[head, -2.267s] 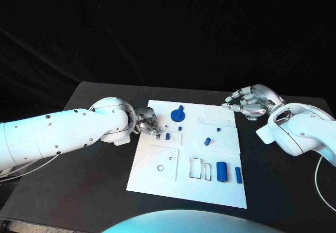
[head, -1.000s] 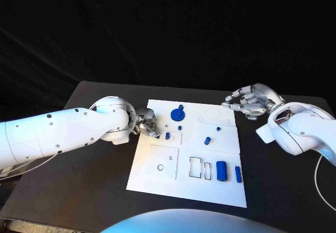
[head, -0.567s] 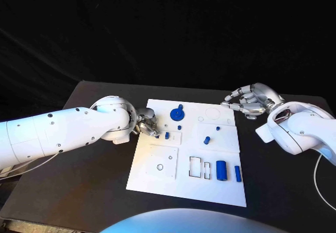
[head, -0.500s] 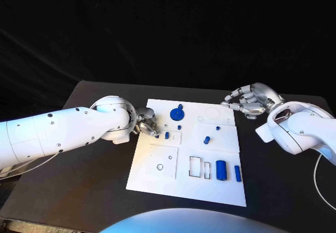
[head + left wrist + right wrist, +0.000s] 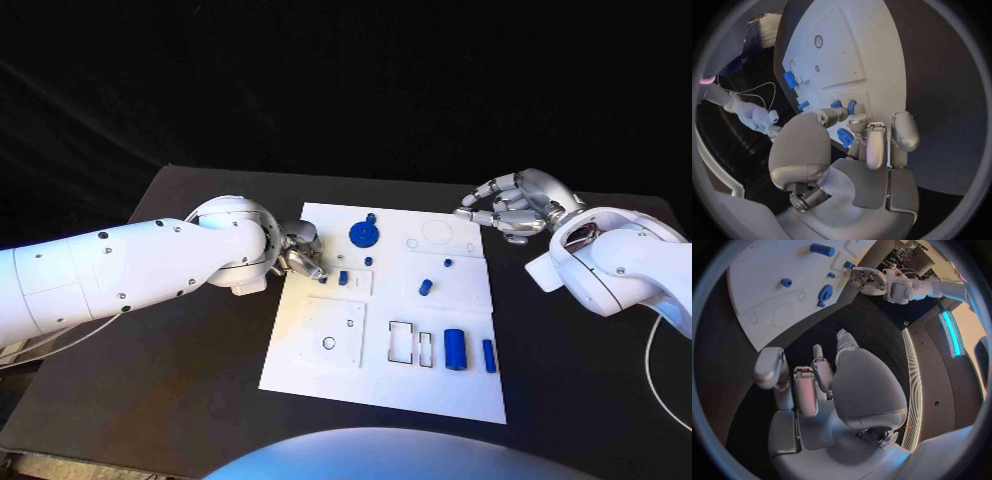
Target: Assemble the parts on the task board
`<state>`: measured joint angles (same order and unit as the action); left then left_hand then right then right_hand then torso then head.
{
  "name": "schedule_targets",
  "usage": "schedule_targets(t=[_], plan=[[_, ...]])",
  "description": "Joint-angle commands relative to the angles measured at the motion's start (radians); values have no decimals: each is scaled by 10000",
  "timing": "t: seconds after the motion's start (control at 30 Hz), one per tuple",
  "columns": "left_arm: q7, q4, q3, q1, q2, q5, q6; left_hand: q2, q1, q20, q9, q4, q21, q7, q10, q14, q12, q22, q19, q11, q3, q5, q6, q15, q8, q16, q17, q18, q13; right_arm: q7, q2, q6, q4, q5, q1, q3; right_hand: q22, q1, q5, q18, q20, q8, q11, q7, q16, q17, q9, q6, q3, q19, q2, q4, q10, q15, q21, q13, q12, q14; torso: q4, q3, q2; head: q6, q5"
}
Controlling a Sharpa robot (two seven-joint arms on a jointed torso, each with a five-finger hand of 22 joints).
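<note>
The white task board [image 5: 418, 385] lies in the middle of the black table. At its left edge my left hand [image 5: 300, 254] has thumb and fingers closed around a small blue part [image 5: 322, 279]; a second small block [image 5: 343, 277] stands just beside it. In the left wrist view the fingertips [image 5: 857, 120] touch only one of these blue parts [image 5: 851, 106]. My right hand [image 5: 512, 208] hovers off the board's far right corner with loosely bent fingers [image 5: 804, 382] and nothing in it. On the board sit a blue disc [image 5: 364, 234], two pegs [image 5: 369, 261], an oblong piece [image 5: 426, 288], a cylinder [image 5: 456, 348] and a bar [image 5: 488, 355].
Two rectangular cut-outs [image 5: 411, 342] and small round holes [image 5: 329, 343] mark the board's near half. A round outline [image 5: 437, 235] lies at its far right. Bare black table [image 5: 173, 360] surrounds the board on both sides.
</note>
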<state>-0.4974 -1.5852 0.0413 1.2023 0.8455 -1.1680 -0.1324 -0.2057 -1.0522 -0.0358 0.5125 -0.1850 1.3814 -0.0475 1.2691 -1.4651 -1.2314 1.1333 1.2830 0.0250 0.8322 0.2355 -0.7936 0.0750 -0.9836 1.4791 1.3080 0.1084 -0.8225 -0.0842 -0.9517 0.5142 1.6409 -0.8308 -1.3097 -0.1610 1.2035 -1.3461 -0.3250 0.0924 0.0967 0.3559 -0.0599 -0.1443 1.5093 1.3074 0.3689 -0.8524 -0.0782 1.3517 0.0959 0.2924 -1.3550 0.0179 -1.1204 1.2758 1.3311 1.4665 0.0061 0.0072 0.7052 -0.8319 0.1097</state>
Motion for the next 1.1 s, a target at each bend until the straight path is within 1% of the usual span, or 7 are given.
schedule_targets(t=[0.03, 0.2, 0.4, 0.77, 0.87, 1.1], plan=[[45, -4, 27, -29, -61, 173, -291, -45, 159, -24, -25, 746, -17, 62, 37, -543, -17, -4, -16, 38, 828, -24, 6, 70, -55, 32, 423, -144, 7, 79, -2, -47, 14, -28, 5, 0, -4, 88, 5, 118, -20, 47, -16, 8, -35, 674, -9, 60, -76, -69, -29, 9, 61, -70, 41, -9, -20, 627, 5, -4, -4, -11, -7], [29, 47, 27, -28, -80, 178, -271, -146, 456, -17, -67, 542, -32, 93, 31, -544, -15, -5, -9, 60, 571, -15, -51, 90, -54, 32, 424, -145, 27, 81, -8, -42, 15, -26, 5, 0, -8, 96, 5, 119, -20, 49, -16, 8, -37, 670, -11, 63, -81, -71, -30, 9, 67, -70, 48, -16, -26, 626, 6, -4, -8, -10, -17], [19, 91, 27, -28, -102, 180, -200, -171, 623, -11, -104, 410, -37, 103, 40, -544, -32, 1, 2, 70, 412, -2, -86, 101, -38, 32, 425, -147, 0, 78, -11, -37, 14, -25, 5, 0, -14, 107, 6, 121, -20, 50, -16, 7, -38, 668, -12, 66, -86, -74, -31, 10, 70, -70, 57, -20, -28, 626, 8, -1, -4, -21, -27], [10, 158, 27, -28, -122, 181, -180, -253, 788, -4, -149, 281, -47, 113, 29, -542, -34, -1, 9, 78, 209, -16, -125, 109, -17, 27, 416, -148, 7, 76, -16, -31, 8, -19, 5, 0, -10, 159, 7, 120, -21, 54, -19, 6, -39, 669, -16, 75, -102, -70, -52, 19, 75, -71, 57, -27, -33, 626, 5, 0, -8, -39, -23], [10, 170, 27, -28, -126, 179, -179, -272, 874, -1, -173, 190, -54, 112, 28, -543, -38, -5, 11, 77, 71, -13, -153, 109, -7, 30, 422, -147, 6, 75, -15, -28, 6, -18, 5, 0, -10, 159, 7, 120, -21, 54, -19, 6, -39, 669, -16, 75, -102, -70, -52, 19, 75, -71, 57, -27, -33, 626, 7, -2, -7, -44, -22], [5, 211, 26, -28, -139, 177, -192, -307, 1024, 6, -243, -53, -77, 106, 18, -543, -48, -18, 15, 70, -506, -7, -213, 105, 23, 30, 424, -147, 5, 75, -15, -26, 2, -17, 5, 0, -23, 202, 8, 123, -20, 57, -20, 4, -47, 648, -20, 82, -117, -77, -64, 20, 79, -72, 78, -33, -37, 622, 8, -3, -10, -45, -21]])
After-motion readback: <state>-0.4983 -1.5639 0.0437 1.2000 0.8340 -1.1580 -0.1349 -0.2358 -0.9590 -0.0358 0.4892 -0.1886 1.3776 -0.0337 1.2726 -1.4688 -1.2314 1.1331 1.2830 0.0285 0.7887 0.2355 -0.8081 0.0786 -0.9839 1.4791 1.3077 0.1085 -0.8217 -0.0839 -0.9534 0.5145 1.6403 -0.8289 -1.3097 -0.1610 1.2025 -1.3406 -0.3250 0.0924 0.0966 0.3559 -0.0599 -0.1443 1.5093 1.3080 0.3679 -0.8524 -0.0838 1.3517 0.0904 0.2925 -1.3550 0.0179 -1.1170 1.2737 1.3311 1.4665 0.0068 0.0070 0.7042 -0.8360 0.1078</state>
